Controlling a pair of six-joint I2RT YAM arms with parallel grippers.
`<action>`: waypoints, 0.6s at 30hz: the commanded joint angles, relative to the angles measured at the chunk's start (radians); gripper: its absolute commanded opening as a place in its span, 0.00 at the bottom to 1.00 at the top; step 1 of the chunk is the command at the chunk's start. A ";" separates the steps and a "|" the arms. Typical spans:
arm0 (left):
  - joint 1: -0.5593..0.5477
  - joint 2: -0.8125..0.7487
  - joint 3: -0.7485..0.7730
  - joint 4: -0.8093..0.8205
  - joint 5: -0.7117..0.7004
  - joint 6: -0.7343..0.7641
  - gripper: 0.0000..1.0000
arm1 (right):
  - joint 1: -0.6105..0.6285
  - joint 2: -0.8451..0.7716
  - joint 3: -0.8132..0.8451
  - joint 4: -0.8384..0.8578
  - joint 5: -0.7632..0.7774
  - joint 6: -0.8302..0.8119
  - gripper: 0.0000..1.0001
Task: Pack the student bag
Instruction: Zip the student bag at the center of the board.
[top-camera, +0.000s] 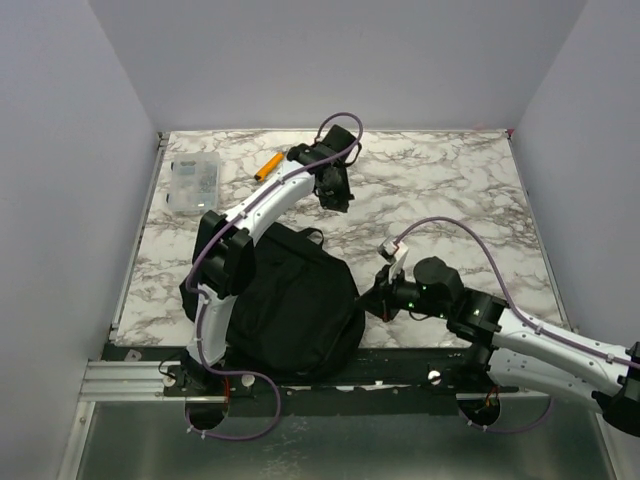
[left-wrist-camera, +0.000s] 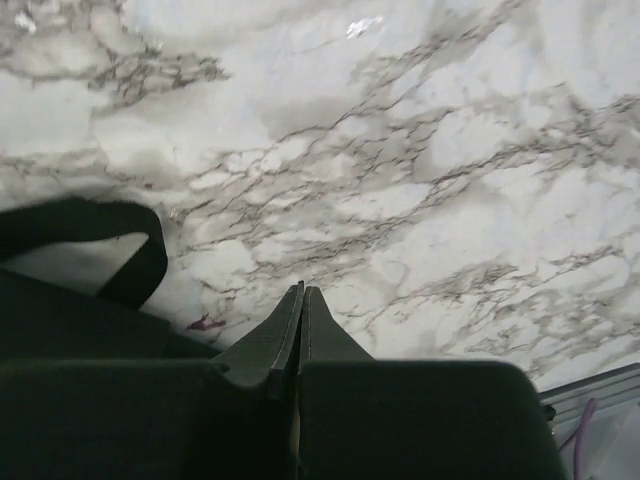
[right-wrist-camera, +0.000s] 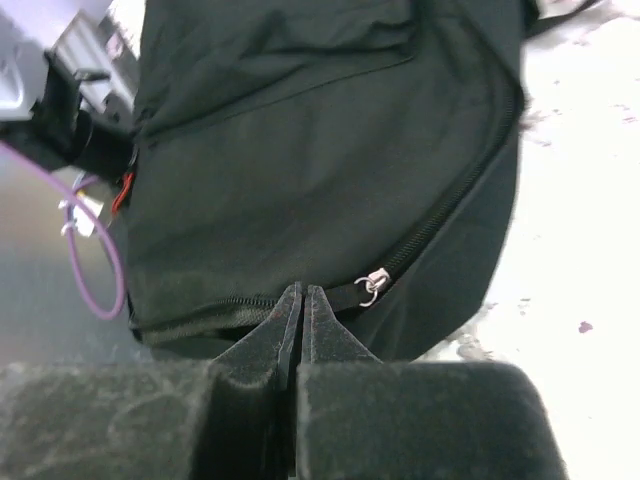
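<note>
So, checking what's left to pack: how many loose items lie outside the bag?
2: a clear plastic box at the far left, an orange marker just right of it. The left arm or the student bag may hide others.

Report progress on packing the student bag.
Done: nothing visibly packed. The clear plastic box and orange marker lie on the marble table, apart from the student bag. In hand: the right end effector, shut, sits at the bag's zipper line beside the zipper pull. The left end effector is shut and empty over bare marble. Left, likely: open the bag, load both items, zip it.
</note>
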 joint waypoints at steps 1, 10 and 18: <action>0.016 0.031 0.117 0.016 0.113 0.142 0.00 | 0.033 0.004 0.044 0.034 -0.096 0.019 0.00; -0.035 -0.410 -0.440 0.087 0.309 0.141 0.61 | 0.032 -0.045 0.053 0.054 0.092 0.045 0.00; -0.154 -0.412 -0.517 0.063 0.203 -0.103 0.72 | 0.032 0.015 0.069 0.033 0.081 -0.029 0.00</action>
